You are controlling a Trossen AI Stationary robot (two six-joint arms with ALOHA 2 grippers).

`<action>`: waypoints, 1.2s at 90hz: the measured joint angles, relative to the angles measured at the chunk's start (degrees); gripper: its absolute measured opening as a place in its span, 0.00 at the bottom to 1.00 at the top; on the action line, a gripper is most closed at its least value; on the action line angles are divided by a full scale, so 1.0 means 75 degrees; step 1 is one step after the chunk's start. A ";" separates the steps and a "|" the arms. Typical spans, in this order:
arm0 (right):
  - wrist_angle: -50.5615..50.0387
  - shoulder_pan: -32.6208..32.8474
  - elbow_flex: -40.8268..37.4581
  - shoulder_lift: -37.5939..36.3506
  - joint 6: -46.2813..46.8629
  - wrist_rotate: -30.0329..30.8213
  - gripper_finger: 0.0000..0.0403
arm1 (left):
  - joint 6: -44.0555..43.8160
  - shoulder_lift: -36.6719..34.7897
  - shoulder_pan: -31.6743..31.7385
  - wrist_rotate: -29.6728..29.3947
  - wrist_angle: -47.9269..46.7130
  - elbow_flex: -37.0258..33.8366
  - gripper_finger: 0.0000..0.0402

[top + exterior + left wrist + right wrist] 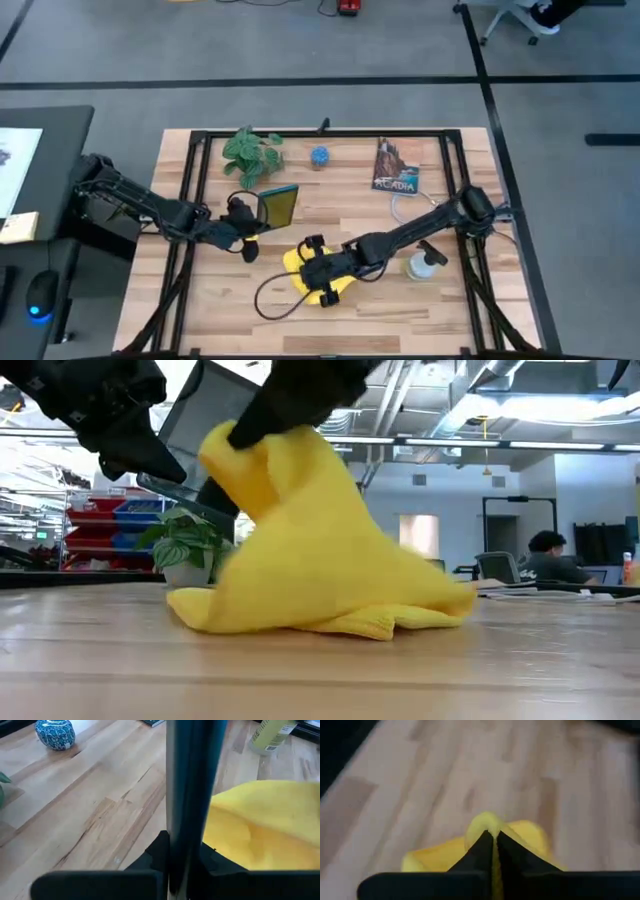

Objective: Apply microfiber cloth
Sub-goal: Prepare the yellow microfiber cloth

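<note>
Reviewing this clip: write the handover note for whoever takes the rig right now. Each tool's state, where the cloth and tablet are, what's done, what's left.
Right tool: shut on the yellow cloth, pinching a fold at its top. That part is lifted; the lower edge drapes on the table, front centre.
Left tool: shut on the tablet, holding it tilted up off the table, left of centre, just behind the cloth.
Done: both items are gripped and close together.
Left: the low view does not settle whether cloth and tablet touch. Bring the cloth onto the screen and wipe.
Nearby: spray bottle to the right, plant, small blue vase and a book at the back.
</note>
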 joint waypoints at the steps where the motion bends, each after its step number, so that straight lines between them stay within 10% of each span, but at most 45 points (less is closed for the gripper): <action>1: -0.0008 0.0002 -0.0004 0.0000 0.0015 -0.0054 0.00 | 0.0000 0.0000 0.0000 0.0001 -0.0003 0.0000 0.03; 22: 0.0233 0.0089 -0.0124 -0.0009 0.0138 -0.0698 0.08 | 0.0003 0.0000 0.0000 0.0000 0.0002 0.0000 0.03; 62: -0.1527 0.0017 0.0236 -0.0425 0.1137 -0.0751 0.64 | 0.0003 0.0000 0.0000 0.0000 0.0023 0.0000 0.03; 108: -0.3648 0.0681 -0.0096 0.0495 0.1214 -0.0023 0.53 | 0.0035 -0.0003 0.0006 -0.0003 0.0000 0.0000 0.03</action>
